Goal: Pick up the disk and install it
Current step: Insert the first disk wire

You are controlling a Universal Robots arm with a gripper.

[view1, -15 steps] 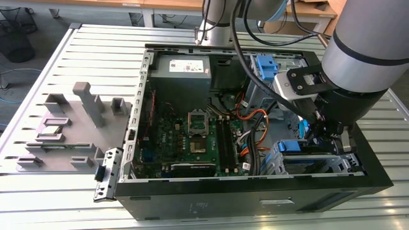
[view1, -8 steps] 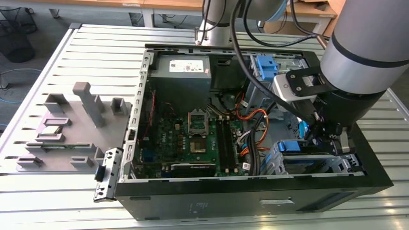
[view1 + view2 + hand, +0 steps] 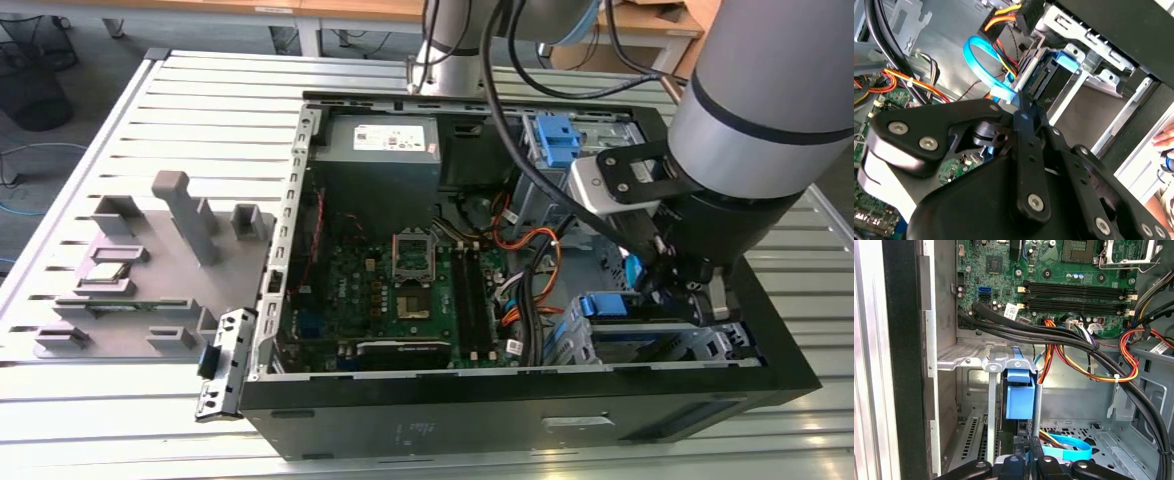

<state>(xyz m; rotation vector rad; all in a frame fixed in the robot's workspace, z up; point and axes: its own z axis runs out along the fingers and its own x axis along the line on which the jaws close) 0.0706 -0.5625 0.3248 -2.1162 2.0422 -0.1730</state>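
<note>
Here, disk [image 3: 1019,395] upright in drive bay [image 3: 969,360], pincer [image 3: 1026,462] clamped narrowly on its edge.

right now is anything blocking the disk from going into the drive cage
Nothing visible. The disk already sits between the drive cage rails, at the gripper; the black cables run past the cage's edge, not across it.

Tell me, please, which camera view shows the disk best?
The first wrist view: the disk stands edge-on and unobstructed, blue caddy forward, in the metal drive cage. The exterior view shows a small blue part of it beside the end effector; the second wrist view shows a blue edge beyond the end effector's body.
</note>
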